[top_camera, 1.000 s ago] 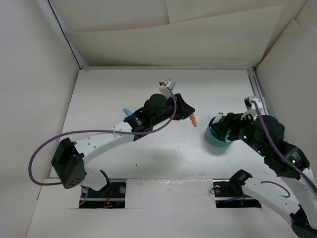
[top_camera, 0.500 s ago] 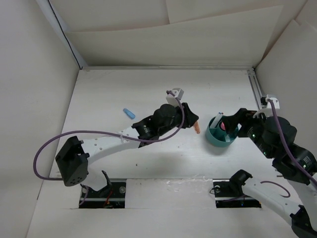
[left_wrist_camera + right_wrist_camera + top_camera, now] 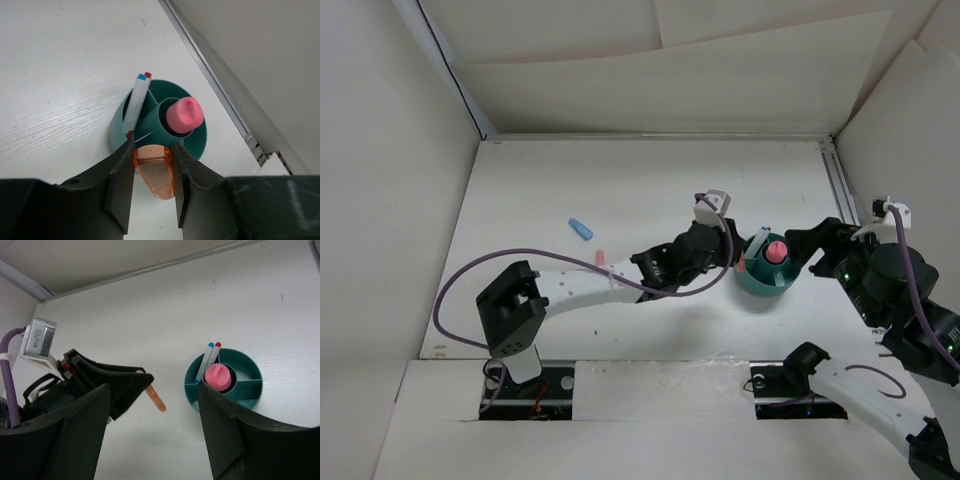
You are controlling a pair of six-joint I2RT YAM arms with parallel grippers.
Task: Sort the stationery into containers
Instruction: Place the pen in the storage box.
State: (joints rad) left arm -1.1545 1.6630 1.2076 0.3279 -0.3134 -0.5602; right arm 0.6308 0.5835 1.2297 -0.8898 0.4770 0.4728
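The teal cup (image 3: 760, 283) stands right of centre, with a pink eraser (image 3: 776, 250) in its middle well and two white pens (image 3: 761, 238) in a side compartment. My left gripper (image 3: 738, 262) is shut on an orange eraser (image 3: 155, 172) and holds it at the cup's near-left rim (image 3: 119, 127). The pink eraser (image 3: 184, 114) and the pens (image 3: 136, 105) show beyond it. My right gripper (image 3: 817, 240) is open and empty just right of the cup. In its view the cup (image 3: 248, 371) and the orange eraser (image 3: 156, 398) show beyond its fingers (image 3: 220, 440).
A light blue eraser (image 3: 581, 228) and a small pink eraser (image 3: 600, 257) lie on the table to the left. A metal rail (image 3: 840, 185) runs along the right wall. White walls enclose the table on three sides.
My left gripper has carried the orange eraser rightward to the cup's rim. My right gripper has drawn back to the right, off the cup.
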